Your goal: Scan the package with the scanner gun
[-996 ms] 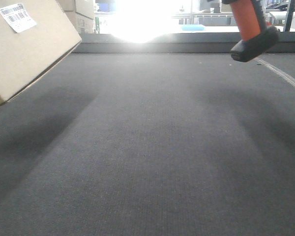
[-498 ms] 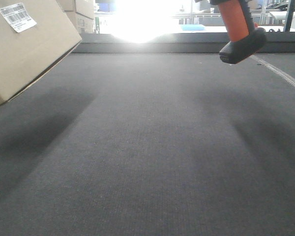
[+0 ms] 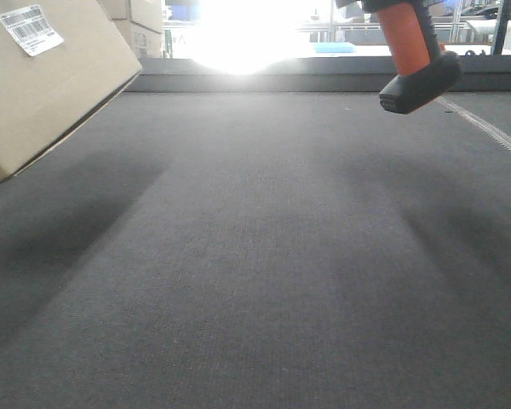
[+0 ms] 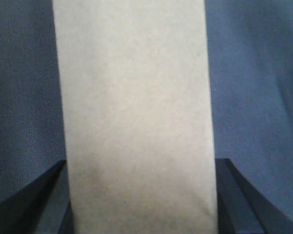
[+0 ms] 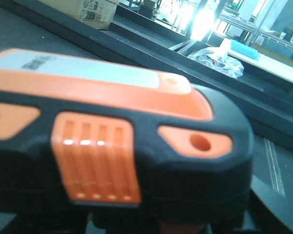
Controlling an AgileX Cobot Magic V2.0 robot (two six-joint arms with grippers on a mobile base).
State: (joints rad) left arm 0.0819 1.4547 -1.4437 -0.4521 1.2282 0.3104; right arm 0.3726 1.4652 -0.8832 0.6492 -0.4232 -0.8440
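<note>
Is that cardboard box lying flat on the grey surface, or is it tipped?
Tipped. The package hangs slanted in the front view, shadow on the mat below; the left gripper holds it between its fingers.

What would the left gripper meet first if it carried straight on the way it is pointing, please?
Probably the grey surface: past the package held between its fingers, nothing else shows ahead of the left gripper, though the distance is unclear.

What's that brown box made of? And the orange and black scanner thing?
The package looks like cardboard: matte tan, flat faces, crisp edges, with a white paper-looking label stuck on. The scanner gun looks like hard moulded plastic, orange and black, slightly glossy: light glints on its orange ribs.
</note>
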